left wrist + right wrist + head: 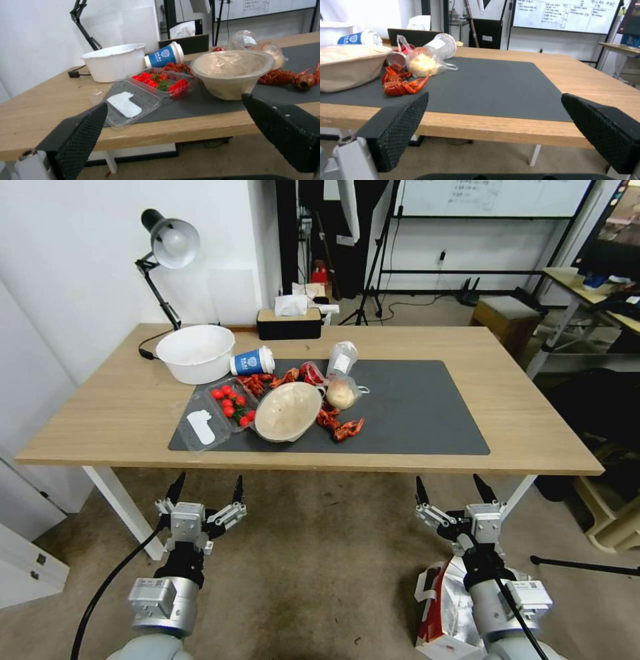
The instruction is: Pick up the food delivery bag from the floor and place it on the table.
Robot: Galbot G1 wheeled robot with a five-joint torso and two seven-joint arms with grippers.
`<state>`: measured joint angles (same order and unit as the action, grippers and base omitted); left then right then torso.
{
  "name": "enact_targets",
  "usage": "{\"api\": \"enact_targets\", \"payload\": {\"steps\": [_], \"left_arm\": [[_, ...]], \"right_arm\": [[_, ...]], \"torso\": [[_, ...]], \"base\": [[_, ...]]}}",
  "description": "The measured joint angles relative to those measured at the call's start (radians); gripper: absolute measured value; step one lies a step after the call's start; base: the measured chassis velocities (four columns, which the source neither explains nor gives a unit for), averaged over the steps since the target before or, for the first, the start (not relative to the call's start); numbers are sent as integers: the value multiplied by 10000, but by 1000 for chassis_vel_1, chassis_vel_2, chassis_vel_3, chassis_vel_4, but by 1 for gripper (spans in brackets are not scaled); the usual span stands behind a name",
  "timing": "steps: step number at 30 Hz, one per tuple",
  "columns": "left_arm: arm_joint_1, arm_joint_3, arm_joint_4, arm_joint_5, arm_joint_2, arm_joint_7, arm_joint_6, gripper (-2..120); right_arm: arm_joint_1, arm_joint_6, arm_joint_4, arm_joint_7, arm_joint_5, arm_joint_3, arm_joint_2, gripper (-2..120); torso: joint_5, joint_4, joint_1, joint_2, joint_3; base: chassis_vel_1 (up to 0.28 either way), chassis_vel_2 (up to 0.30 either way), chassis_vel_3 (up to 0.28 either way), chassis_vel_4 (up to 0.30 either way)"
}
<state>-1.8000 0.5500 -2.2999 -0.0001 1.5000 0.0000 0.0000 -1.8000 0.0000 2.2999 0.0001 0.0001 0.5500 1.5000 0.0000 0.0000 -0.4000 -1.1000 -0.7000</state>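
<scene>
The food delivery bag [441, 607], white with a red side and silver foil lining, stands on the brownish floor [313, 573] at the lower right, partly hidden under my right arm. My right gripper [451, 488] hangs open above and ahead of the bag, just below the front edge of the light-wood table [100, 413], with nothing between its fingers. At the same height on the left, my left gripper [208, 488] is open too. The left wrist view looks between open fingers [83, 135] at the table edge. In the right wrist view the fingers [400, 125] frame the dark grey mat [493, 85].
On the mat [413, 407] lie a blue cup [252, 361], tomato tray [227, 407], lidded paper bowl [288, 411], crayfish [340, 423] and a bagged bun [341, 394]. A tissue box [289, 321] and lamp [170, 243] stand behind. A white cabinet [27, 560] is at left.
</scene>
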Motion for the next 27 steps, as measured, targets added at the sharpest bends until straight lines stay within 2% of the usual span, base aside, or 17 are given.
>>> {"api": "enact_targets", "payload": {"steps": [27], "left_arm": [[1,0,0,-1,0,0,0,100]], "right_arm": [[-1,0,0,0,0,0,0,100]], "torso": [[0,0,0,0,0]], "base": [[0,0,0,0]]}}
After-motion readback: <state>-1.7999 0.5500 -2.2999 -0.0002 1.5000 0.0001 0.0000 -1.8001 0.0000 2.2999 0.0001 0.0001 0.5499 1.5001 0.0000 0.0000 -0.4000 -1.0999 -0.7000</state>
